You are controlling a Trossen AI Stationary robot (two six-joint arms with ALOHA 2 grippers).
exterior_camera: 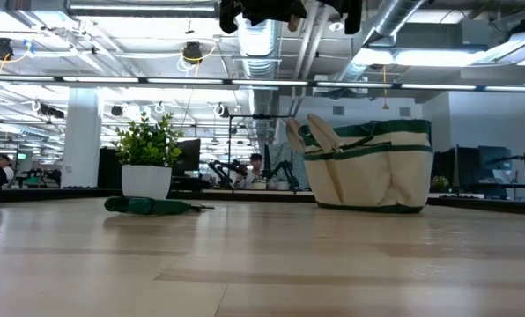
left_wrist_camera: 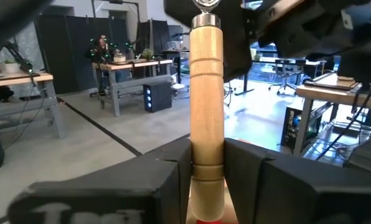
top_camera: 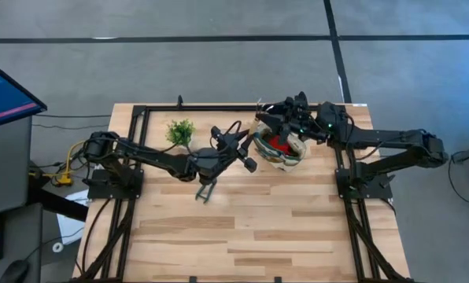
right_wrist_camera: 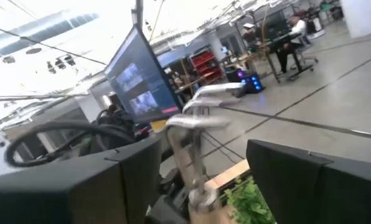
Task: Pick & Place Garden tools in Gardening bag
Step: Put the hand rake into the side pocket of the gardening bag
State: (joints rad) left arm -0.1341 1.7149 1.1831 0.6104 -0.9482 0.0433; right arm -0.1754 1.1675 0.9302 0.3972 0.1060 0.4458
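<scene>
high view / left gripper: left gripper [top_camera: 249,154] sits mid-table just beside the bag's near-left side, arm stretched out from the table's left edge, forearm raised and long.
high view / bag: gardening bag [top_camera: 284,146] at the table's far right-centre, mouth up, a red piece [top_camera: 279,144] visible inside.
high view / right gripper: right gripper [top_camera: 286,118] hovers over the bag's far rim, arm reaching in from the right with elbow folded.
high view / loose tool: green-handled tool [top_camera: 205,191] lies on the wood near the left forearm, not yet bagged; potted plant [top_camera: 180,130] stands apart behind the arm.
low view / layout: bag [exterior_camera: 370,167] upright on the right, plant [exterior_camera: 147,160] on the left, green tool [exterior_camera: 148,206] flat on the table in front of the plant. Dark arm parts only at the upper edge.
left wrist view / grip: left fingers [left_wrist_camera: 154,180] clamp a wooden-handled tool [left_wrist_camera: 206,93] low on its handle; narrow gap, firm hold. Handle's long axis stands upright across the gripper, metal end up.
right wrist view / state: right fingers [right_wrist_camera: 129,168] spread wide, holding nothing; a wooden handle with blurred metal prongs [right_wrist_camera: 195,143] stands between them, untouched as far as can be told.
key relation: held tool is beside the bag, not over its mouth; bag lies to the left gripper's right. Left arm is the carrier; my read is that it is holding the tool up for the right gripper to take.
</scene>
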